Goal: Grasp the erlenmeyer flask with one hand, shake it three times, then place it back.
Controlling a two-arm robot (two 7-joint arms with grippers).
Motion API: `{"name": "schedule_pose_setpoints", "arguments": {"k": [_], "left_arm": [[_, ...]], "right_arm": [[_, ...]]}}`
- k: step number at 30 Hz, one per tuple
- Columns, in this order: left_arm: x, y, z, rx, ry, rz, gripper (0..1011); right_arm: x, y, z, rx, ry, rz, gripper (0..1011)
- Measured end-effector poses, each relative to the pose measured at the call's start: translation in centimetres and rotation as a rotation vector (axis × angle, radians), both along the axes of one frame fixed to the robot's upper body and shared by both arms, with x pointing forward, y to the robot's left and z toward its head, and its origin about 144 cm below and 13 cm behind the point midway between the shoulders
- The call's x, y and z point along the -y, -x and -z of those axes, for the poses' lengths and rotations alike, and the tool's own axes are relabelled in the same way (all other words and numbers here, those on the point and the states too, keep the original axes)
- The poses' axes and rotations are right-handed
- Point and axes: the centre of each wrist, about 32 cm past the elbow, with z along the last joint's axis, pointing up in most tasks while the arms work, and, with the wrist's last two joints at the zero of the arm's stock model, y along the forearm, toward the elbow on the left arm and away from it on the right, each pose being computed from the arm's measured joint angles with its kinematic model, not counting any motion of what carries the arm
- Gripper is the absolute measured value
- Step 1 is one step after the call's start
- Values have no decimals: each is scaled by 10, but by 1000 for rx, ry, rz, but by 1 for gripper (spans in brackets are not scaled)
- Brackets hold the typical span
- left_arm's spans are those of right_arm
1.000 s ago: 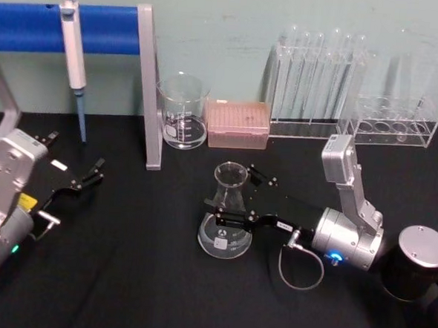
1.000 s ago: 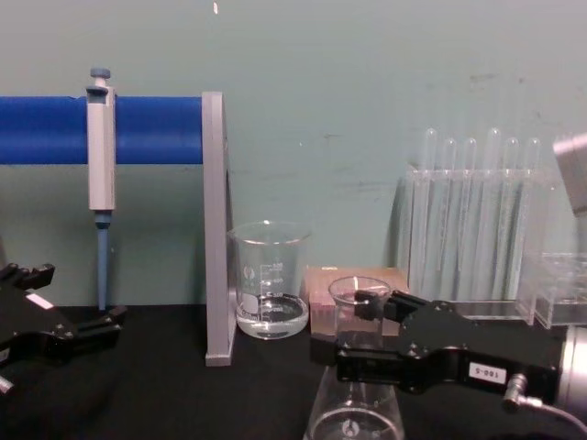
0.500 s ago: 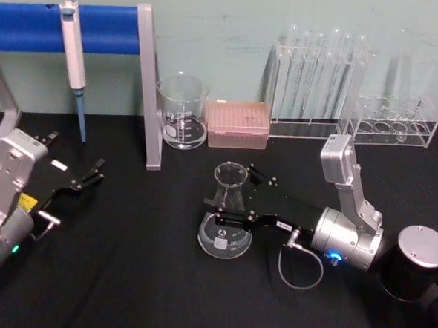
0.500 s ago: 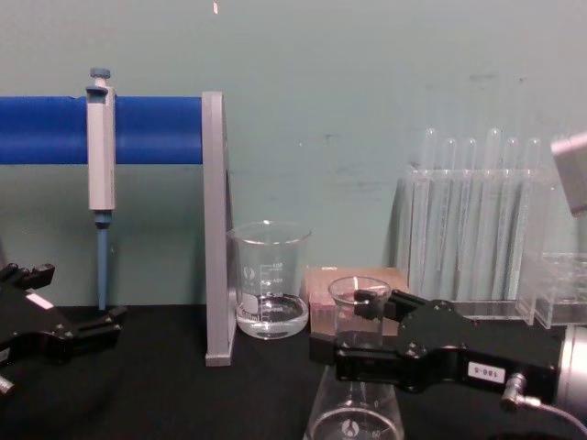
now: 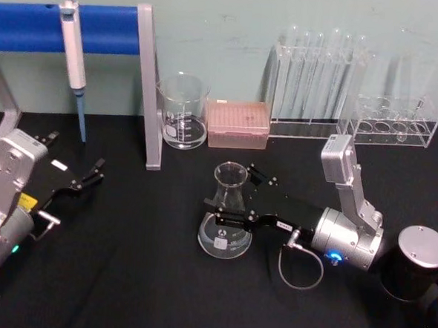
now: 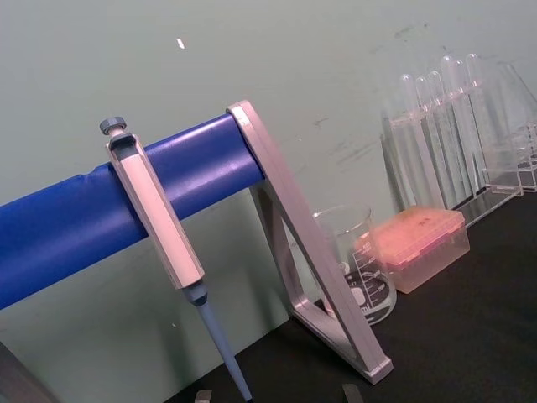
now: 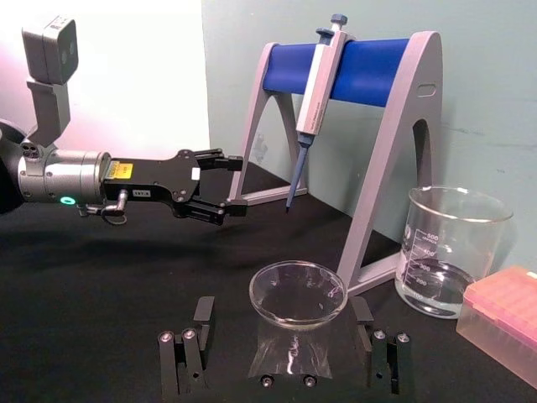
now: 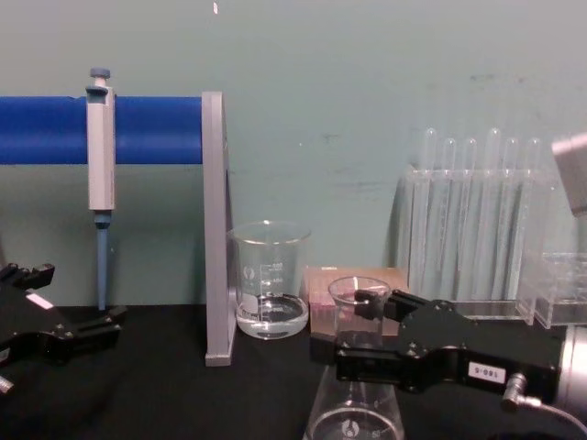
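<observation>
My right gripper [image 5: 231, 188] straddles the neck of the erlenmeyer flask [image 5: 227, 216], jaws spread and not yet pressing the glass. The flask stands upright on the black cloth [image 5: 123, 277], in front of the beaker [image 5: 183, 113] and slightly to its right. The flask is clear, smooth, rigid glass with a conical body; I judge it light, slippery and breakable. Best hold: the narrow neck under the flared rim. My left gripper [image 5: 93, 171], spread, idles well left of the beaker.

Illumination is even and diffuse. The black desk [image 5: 123, 277] reads dark and matte. The test tubes [image 5: 314, 73] cast soft shadows leftward onto the wall [image 8: 367, 92]. Faint highlights mark the beaker [image 5: 183, 110] rim and the erlenmeyer flask [image 5: 226, 224].
</observation>
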Motion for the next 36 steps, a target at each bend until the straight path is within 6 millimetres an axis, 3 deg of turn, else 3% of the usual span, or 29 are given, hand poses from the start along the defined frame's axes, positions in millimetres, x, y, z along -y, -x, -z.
{"name": "schedule_pose_setpoints", "arguments": {"k": [8,21,24,28,36], "left_arm": [[0,0,0,0,0,0,1001],[0,0,0,0,0,0,1001],[0,0,0,0,0,0,1001],[0,0,0,0,0,0,1001],[0,0,0,0,0,0,1001]], "right_arm": [[0,0,0,0,0,0,1000],[0,0,0,0,0,0,683],[0,0,0,0,0,0,552],[0,0,0,0,0,0,456],[0,0,0,0,0,0,457]]}}
